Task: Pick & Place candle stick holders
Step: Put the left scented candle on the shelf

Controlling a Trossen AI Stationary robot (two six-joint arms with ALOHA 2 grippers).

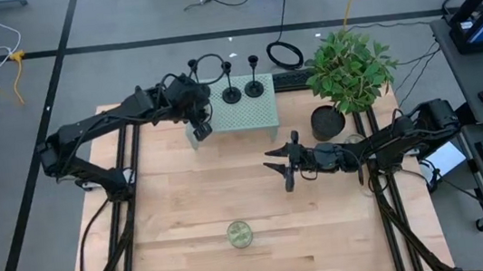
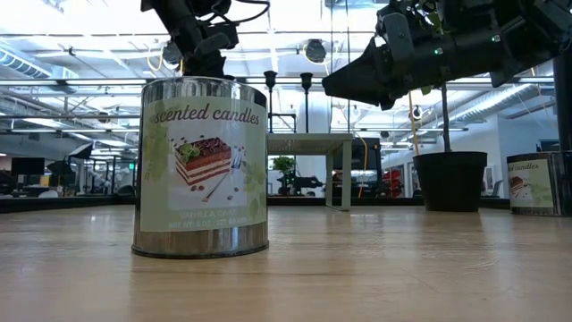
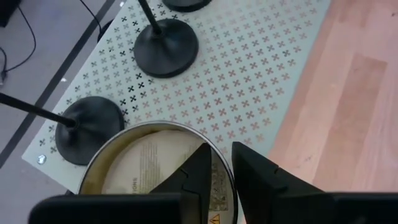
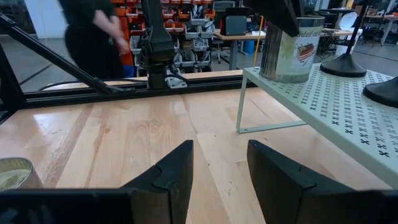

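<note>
Three small black candle stick holders, each a round flat base with a thin upright stem, stand on a pale green perforated metal shelf (image 1: 243, 108) at the far middle of the light wooden surface (image 1: 186, 206). In the high view two of them (image 1: 231, 95) (image 1: 255, 87) stand side by side on the shelf's far part, and the third (image 3: 89, 127) shows in the left wrist view, just beside a round metal candle tin (image 3: 158, 168) at the shelf's left end.

The left gripper (image 3: 221, 171) is over that left end of the shelf, its jaws narrow but still part open around the tin's rim, one finger inside the tin and one outside. From the right wrist view the same tin rests on the shelf with the dark finger reaching into its top.

The right gripper (image 1: 283, 163) hovers above the bare surface just in front of the shelf's right end, its jaws wide apart and holding nothing.

A second candle tin (image 2: 204, 167), labelled "scented candles", stands on the near middle of the surface, well apart from both arms. A leafy green plant in a black pot (image 1: 331, 116) stands near the shelf's right side. Beyond the surface, a person in dark clothing (image 4: 93, 37) shows in the right wrist view.
</note>
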